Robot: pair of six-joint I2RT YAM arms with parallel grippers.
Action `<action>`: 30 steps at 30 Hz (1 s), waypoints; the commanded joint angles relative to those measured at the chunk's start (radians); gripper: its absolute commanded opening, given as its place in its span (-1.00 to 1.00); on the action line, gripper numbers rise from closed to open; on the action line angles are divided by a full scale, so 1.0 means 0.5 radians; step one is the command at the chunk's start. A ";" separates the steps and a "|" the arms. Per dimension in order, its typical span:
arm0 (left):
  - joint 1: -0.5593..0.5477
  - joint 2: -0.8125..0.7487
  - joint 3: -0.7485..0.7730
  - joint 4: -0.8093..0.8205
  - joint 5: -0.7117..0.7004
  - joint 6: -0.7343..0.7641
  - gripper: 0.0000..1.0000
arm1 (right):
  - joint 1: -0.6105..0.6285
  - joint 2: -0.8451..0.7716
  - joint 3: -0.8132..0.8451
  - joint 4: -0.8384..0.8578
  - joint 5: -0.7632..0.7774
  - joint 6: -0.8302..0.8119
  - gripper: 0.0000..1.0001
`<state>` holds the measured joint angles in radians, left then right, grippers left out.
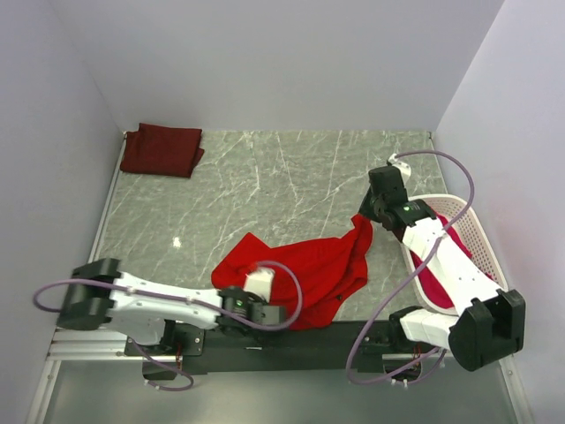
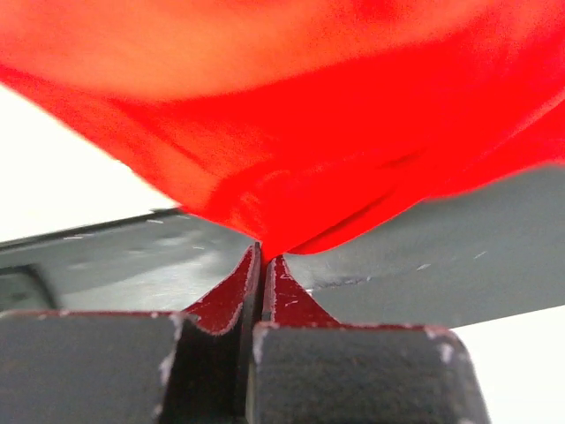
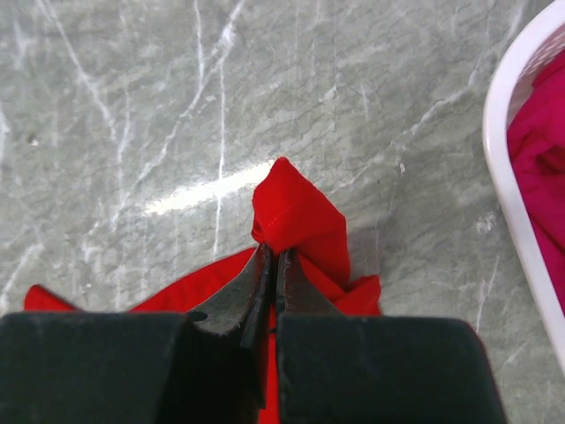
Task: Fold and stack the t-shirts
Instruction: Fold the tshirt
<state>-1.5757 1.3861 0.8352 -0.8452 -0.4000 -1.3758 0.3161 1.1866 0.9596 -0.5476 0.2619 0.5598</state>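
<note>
— Nearest first: where does the shirt sit against the jaws?

— On the left arm, the jaws are pressed together on the near edge of the red t-shirt, and the cloth spreads out beyond them. On the right arm, the jaws pinch its far right corner, a peak of cloth poking past them.

— And around it?

— A grey veined counter. A white basket at right holds a pinkish-red t-shirt. A folded maroon t-shirt lies in the far left corner. Pale walls.
</note>
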 commanded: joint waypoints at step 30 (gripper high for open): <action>3.200 0.863 2.569 1.730 1.444 1.159 -0.99 | -0.074 1.165 2.875 0.776 -0.162 -0.813 -1.00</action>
<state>-0.0025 1.8339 1.9488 -0.0830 0.1787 -0.8276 0.2878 1.9568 2.5061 -0.4381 0.1493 0.2432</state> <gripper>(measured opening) 0.025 0.023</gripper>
